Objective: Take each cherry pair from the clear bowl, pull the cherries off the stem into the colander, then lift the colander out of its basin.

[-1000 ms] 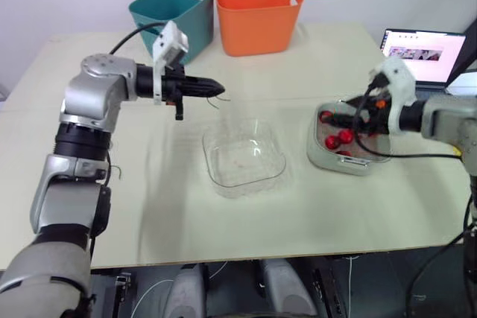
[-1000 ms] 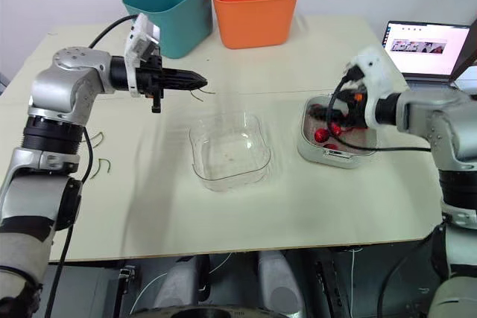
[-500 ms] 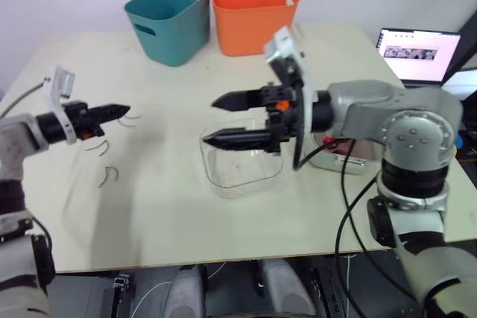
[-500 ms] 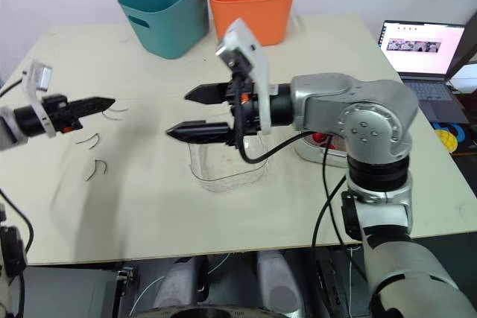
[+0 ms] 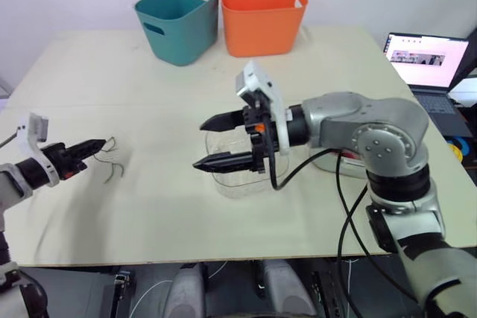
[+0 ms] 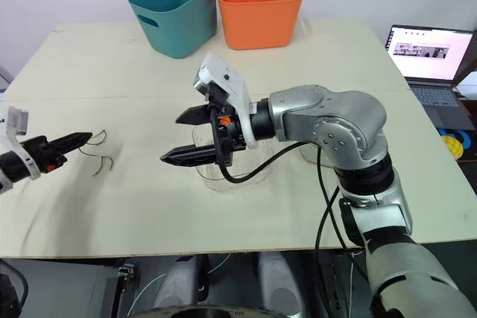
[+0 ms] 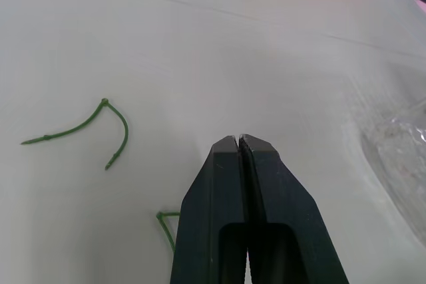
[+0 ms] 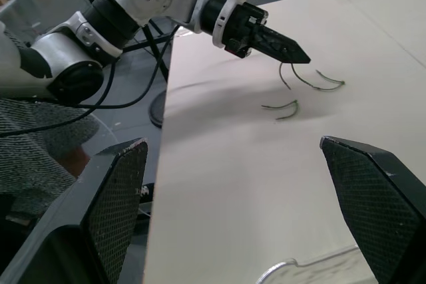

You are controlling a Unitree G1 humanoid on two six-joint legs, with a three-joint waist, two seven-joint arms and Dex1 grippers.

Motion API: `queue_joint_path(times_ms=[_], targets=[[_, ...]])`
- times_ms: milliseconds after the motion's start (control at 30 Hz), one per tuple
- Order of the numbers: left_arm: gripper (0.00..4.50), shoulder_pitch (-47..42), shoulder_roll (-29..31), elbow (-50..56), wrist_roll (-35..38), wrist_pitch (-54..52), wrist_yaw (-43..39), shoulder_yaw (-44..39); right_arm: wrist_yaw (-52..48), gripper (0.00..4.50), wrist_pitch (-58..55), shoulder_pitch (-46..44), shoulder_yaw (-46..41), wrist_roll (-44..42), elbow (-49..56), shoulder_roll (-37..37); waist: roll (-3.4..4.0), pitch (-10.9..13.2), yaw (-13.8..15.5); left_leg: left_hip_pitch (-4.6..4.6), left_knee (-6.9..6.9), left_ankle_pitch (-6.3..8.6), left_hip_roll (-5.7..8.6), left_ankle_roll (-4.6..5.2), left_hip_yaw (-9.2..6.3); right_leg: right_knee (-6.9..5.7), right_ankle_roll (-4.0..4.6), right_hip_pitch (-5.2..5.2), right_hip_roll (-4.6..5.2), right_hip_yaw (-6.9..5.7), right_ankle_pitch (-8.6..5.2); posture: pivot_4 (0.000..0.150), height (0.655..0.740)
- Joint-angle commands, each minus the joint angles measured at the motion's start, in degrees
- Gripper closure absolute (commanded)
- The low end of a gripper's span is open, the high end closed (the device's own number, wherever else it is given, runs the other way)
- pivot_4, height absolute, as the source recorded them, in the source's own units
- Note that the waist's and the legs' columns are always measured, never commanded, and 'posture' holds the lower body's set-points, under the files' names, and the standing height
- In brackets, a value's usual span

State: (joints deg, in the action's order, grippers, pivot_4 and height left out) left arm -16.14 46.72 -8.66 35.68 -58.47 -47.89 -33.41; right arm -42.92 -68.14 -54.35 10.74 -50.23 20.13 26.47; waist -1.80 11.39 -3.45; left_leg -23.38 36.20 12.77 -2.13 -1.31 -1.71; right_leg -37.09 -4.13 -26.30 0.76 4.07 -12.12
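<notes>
Carried the left gripper away from the teal bin and lower, shut on a thin stem, with loose stems just ahead of its fingertips. Swung the right gripper across over the clear bowl, spread wide.

L gripper fingers pressed together, arm out left; R gripper fingers wide apart, reaching inward.

Teal bin, orange bin seemingly touching it, open laptop
</notes>
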Motion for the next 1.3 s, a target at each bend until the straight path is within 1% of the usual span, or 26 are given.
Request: queue_joint_path(times_ms=[33, 100, 200, 333, 433, 533, 633, 667, 767, 833, 933, 1067, 1133, 1200, 1300], targets=[[3.2, -1.0, 0.7, -1.0, 0.2, 2.7, 0.7, -0.5, -0.9, 0.0, 1.2, 0.0, -0.8, 0.8, 0.5, 1.1, 0.0, 0.0, -0.2, 0.0, 0.0, 0.0, 0.0, 0.0, 0.0, 0.0, 0.0, -0.01, 0.0, 0.0, 0.0, 0.15, 0.74], [2.43, -1.1, 1.0, -1.4, 0.3, 3.4, 0.8, -0.3, -1.0, 0.0, 1.2, 0.2, -1.1, 1.1, 0.4, 1.7, 0.0, 0.0, -0.3, 0.0, -0.01, 0.0, 0.0, 0.0, 0.0, 0.0, 0.0, 0.0, 0.0, 0.0, 0.0, 0.15, 0.74], [1.4, -1.5, 1.9, -2.3, 0.2, 4.5, 0.7, 0.0, -1.1, 0.0, 1.3, 0.5, -1.5, 1.5, 0.1, 2.6, 0.0, 0.0, -0.4, 0.0, -0.02, 0.0, 0.0, 0.0, 0.0, 0.0, 0.0, 0.0, 0.0, 0.0, 0.0, 0.15, 0.74], [0.04, -4.5, 4.7, -2.9, 0.2, 6.4, -0.2, 0.2, -0.6, 0.0, 2.1, 1.0, -3.0, 2.5, -0.5, 3.4, -0.03, 0.0, -0.5, -0.01, -0.02, 0.0, 0.0, 0.0, 0.0, 0.0, 0.01, -0.02, -0.01, 0.0, 0.0, 0.15, 0.74], [0.04, -7.6, 7.5, -1.9, -0.1, 8.4, -2.6, 2.7, 0.0, 0.0, 2.6, 1.4, -5.9, 2.3, -1.5, 4.1, -0.04, 0.0, -0.4, -0.03, -0.01, 0.0, 0.0, 0.0, 0.0, 0.02, 0.01, -0.02, -0.01, 0.01, 0.0, 0.15, 0.74], [0.04, -9.4, 11.4, 1.9, -1.9, 11.4, -6.9, 8.5, 0.9, 0.0, 1.9, 2.2, -10.6, 1.3, -2.1, 5.7, -0.04, 0.0, -0.3, -0.02, -0.03, 0.0, 0.03, 0.0, 0.04, 0.08, 0.01, 0.0, 0.03, 0.02, -0.01, 0.15, 0.74], [0.04, -10.9, 14.6, 6.8, -3.4, 14.5, -11.1, 14.4, 1.5, 0.0, 2.3, 4.4, -15.2, 1.2, -1.5, 8.8, -0.04, 0.0, 0.0, -0.07, -0.03, 0.0, 0.07, -0.01, 0.06, 0.14, 0.04, 0.0, 0.08, 0.04, -0.02, 0.15, 0.74], [0.01, -12.0, 15.1, 8.4, -3.5, 15.3, -12.3, 16.1, 1.3, 0.0, 2.8, 5.7, -16.8, 1.6, -1.1, 10.6, -0.04, 0.0, 0.0, -0.07, -0.04, 0.01, 0.08, -0.01, 0.09, 0.15, 0.04, -0.01, 0.1, 0.06, -0.02, 0.15, 0.74], [0.01, -16.6, 15.5, 13.4, -0.1, 13.7, -15.8, 19.1, -0.9, 0.0, 2.1, 10.7, -22.7, 1.1, -0.4, 18.6, -0.05, 0.0, 0.5, -0.09, -0.03, 0.01, 0.09, -0.01, 0.12, 0.19, 0.04, -0.01, 0.09, 0.08, -0.03, 0.15, 0.74], [0.01, -19.2, 15.8, 16.5, 2.0, 12.6, -18.2, 20.6, -3.3, 0.0, 1.3, 15.1, -28.7, 0.3, -1.5, 25.4, -0.08, 0.0, 0.9, -0.12, -0.02, 0.0, 0.1, -0.01, 0.14, 0.21, 0.03, -0.03, 0.09, 0.11, -0.04, 0.15, 0.74], [0.01, -21.3, 15.9, 18.9, 3.8, 11.8, -20.4, 21.9, -6.6, 0.0, 2.7, 22.4, -36.9, 2.3, -5.2, 33.7, -0.05, 0.1, 0.9, -0.09, -0.04, 0.01, 0.11, 0.0, 0.21, 0.25, -0.19, -0.02, 0.09, 0.19, -0.17, 0.15, 0.74], [0.01, -22.7, 15.1, 18.6, 3.8, 12.6, -21.8, 23.7, -10.5, 0.0, 3.9, 30.3, -45.5, 3.7, -10.1, 39.4, -0.05, 0.1, 0.2, 0.12, -0.03, 0.02, 0.09, 0.02, 0.31, 0.17, -0.18, 0.06, 0.01, 0.34, -0.18, 0.15, 0.74], [0.01, -23.6, 14.0, 15.4, 1.3, 15.0, -21.6, 25.4, -14.1, 0.0, 4.8, 36.5, -49.6, 5.2, -10.9, 41.6, -0.04, 0.1, 0.0, 0.14, -0.02, 0.02, 0.08, 0.02, 0.3, 0.16, -0.17, 0.06, -0.02, 0.35, -0.18, 0.15, 0.74], [0.01, -24.4, 13.3, 12.5, -1.4, 18.1, -21.3, 26.7, -15.8, 0.0, 6.8, 40.6, -51.5, 7.1, -11.5, 43.0, -0.04, 0.1, -0.2, 0.14, -0.02, 0.02, 0.08, 0.02, 0.3, 0.16, -0.18, 0.09, -0.02, 0.35, -0.19, 0.15, 0.74], [0.01, -25.5, 12.8, 10.1, -2.7, 19.6, -22.2, 27.5, -16.7, 0.0, 8.6, 42.4, -51.6, 7.8, -11.4, 43.8, -0.04, 0.1, -0.7, 0.13, -0.01, 0.02, 0.09, 0.02, 0.32, 0.14, -0.19, 0.06, -0.02, 0.39, -0.18, 0.15, 0.74]])
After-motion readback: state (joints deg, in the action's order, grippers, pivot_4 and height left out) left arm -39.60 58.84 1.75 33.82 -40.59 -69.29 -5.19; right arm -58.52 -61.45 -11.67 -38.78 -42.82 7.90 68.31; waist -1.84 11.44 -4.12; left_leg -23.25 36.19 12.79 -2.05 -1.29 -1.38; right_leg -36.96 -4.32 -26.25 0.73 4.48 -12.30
